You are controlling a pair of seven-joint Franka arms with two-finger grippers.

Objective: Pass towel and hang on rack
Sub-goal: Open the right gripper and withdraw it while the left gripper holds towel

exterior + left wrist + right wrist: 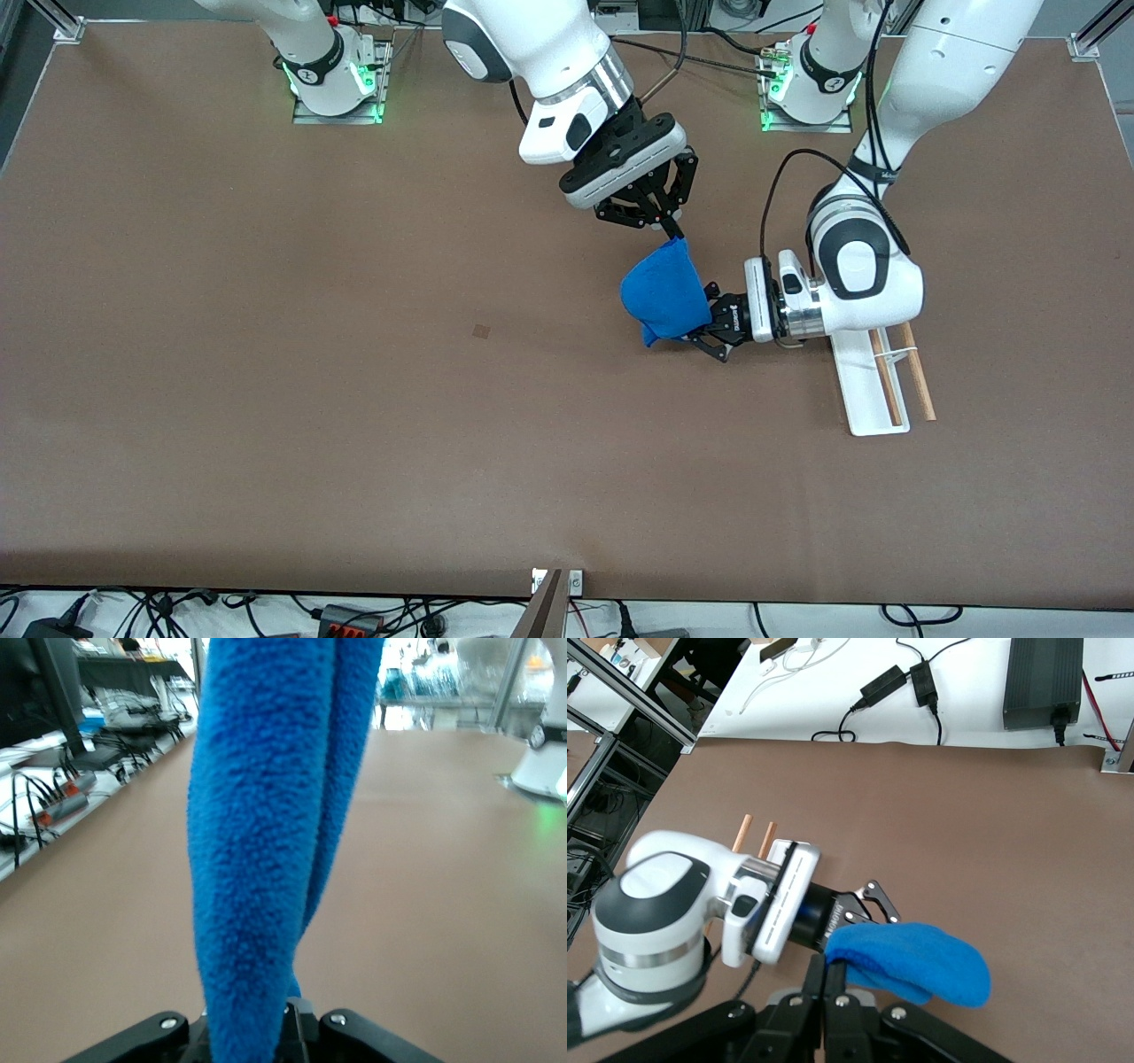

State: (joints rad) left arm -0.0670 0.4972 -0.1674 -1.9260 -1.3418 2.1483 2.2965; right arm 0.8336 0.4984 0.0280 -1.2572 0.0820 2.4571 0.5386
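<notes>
The bright blue towel (pixel 664 297) hangs in the air over the middle of the table. My right gripper (pixel 675 236) is above it, shut on its top corner; in the right wrist view the towel (pixel 917 961) hangs from the closed fingers. My left gripper (pixel 706 330) reaches in level from the rack's end and is shut on the towel's lower edge. In the left wrist view the towel (pixel 266 842) fills the middle and runs down between the jaws. The rack (pixel 864 385), a white base with two wooden rods (pixel 918 377), lies beside and partly under the left wrist.
The brown table (pixel 310 399) carries only the rack. A small dark mark (pixel 481 330) lies on it toward the right arm's end. Both arm bases stand along the table's edge farthest from the front camera. Cables and power bricks lie off the table's near edge.
</notes>
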